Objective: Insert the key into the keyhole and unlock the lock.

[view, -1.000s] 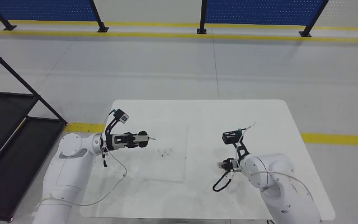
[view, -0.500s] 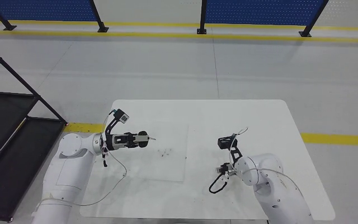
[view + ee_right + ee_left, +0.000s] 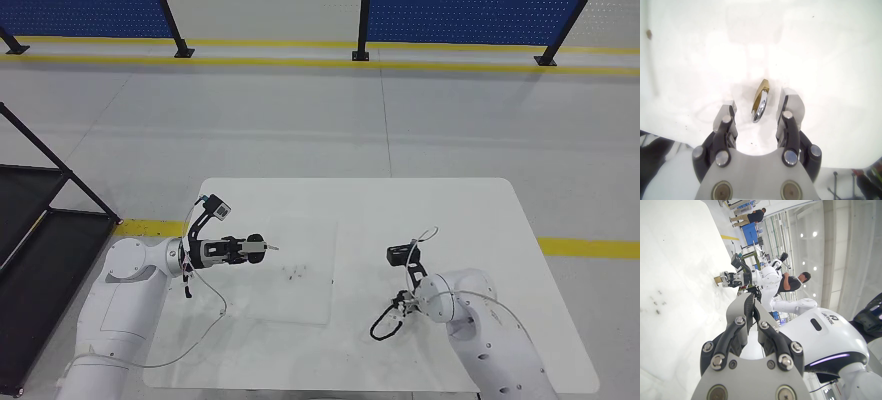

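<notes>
I'm holding the right gripper [image 3: 759, 99] with fingers apart, brass lock [image 3: 760, 91] lying between them on the white table [image 3: 696, 47], touching neither.

Table [image 3: 450, 210]: one, white.
Padlock [image 3: 762, 91]: one, brass body, chrome shackle, toward 4 o'clock of the table's middle.
Grippers: two. The left gripper [image 3: 262, 246] is at 9 o'clock, the right gripper [image 3: 760, 98] at 4 o'clock.
Small dark marks [image 3: 292, 270]: one cluster, about five, at 9 o'clock on the table.
Blue barrier panels [image 3: 80, 18]: two, at 12 o'clock beyond the table.
Black rack [image 3: 40, 250]: one, far out at 9 o'clock.
</notes>
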Controlling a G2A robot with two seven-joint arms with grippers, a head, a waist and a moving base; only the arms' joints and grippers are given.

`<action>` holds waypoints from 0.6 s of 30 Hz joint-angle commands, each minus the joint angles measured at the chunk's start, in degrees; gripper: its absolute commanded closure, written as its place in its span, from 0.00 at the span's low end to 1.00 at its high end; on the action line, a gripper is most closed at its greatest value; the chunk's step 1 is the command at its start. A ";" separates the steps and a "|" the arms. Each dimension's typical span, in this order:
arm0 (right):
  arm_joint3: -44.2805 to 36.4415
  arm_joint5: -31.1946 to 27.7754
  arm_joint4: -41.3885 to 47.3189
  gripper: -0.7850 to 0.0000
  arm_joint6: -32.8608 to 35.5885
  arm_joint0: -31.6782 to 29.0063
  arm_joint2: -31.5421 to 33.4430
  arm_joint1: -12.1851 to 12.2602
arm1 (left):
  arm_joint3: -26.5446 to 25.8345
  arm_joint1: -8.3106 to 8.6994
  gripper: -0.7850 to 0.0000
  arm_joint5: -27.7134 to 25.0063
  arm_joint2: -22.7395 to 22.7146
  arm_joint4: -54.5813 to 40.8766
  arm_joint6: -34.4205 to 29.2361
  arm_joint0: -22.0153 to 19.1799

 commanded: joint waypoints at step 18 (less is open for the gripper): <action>1.29 0.00 -4.04 0.63 0.00 -0.86 0.25 -2.31 | 0.00 0.00 1.00 0.00 0.00 0.00 0.00 0.00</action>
